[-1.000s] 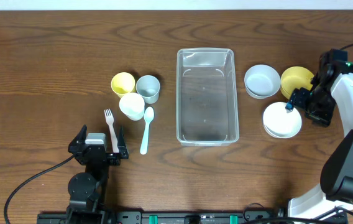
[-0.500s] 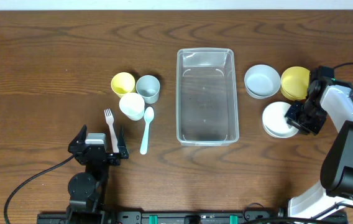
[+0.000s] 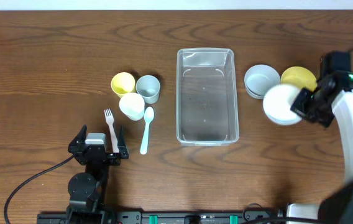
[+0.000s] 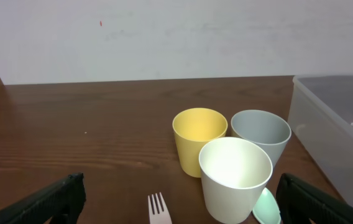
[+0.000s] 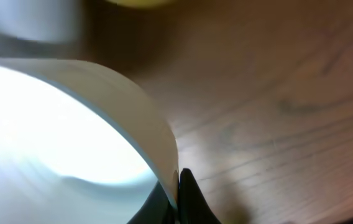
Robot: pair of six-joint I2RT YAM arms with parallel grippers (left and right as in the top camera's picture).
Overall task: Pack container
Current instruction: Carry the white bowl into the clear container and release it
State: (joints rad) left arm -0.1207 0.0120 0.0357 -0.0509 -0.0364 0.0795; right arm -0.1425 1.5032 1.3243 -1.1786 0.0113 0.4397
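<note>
The container (image 3: 206, 99) is a clear rectangular tub standing empty at the table's centre; its near wall (image 4: 332, 134) shows at the right of the left wrist view. My right gripper (image 3: 303, 103) is shut on the rim of a white bowl (image 3: 281, 104), held off the table just right of the tub. In the right wrist view the fingers (image 5: 178, 194) pinch the bowl's thin wall (image 5: 58, 137). My left gripper (image 3: 99, 151) rests open at the front left, with the pink fork (image 3: 110, 126) lying on the table below its fingers (image 4: 52, 200).
A pale grey bowl (image 3: 261, 81) and a yellow bowl (image 3: 301, 77) sit right of the tub. Left of the tub stand a yellow cup (image 3: 123, 83), a grey cup (image 3: 148, 88) and a white cup (image 3: 132, 106), with a mint spoon (image 3: 146, 129) beside them.
My right gripper closed on the white bowl's rim and raised it from the table, carrying it a little toward the back. The left arm has not moved.
</note>
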